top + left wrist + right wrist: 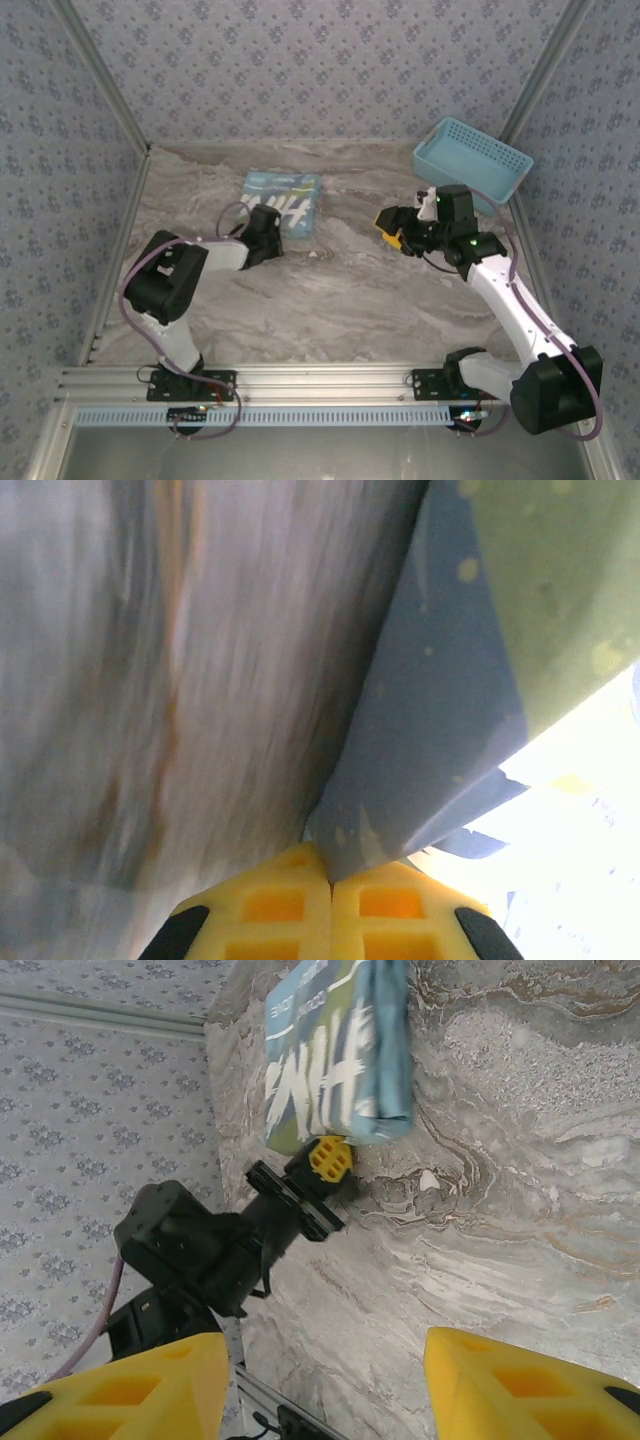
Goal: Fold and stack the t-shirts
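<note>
A folded light sky-blue t-shirt with white lettering lies on the marble table, left of centre at the back. My left gripper sits at its near edge. In the left wrist view its yellow jaws are pressed together on a fold of the t-shirt. The right wrist view shows the t-shirt with the left gripper at its near corner. My right gripper hovers open over the bare table to the right, nothing between its yellow fingers.
A light-blue plastic lattice basket stands at the back right, behind the right arm. Patterned walls close in the table on three sides. A metal rail runs along the near edge.
</note>
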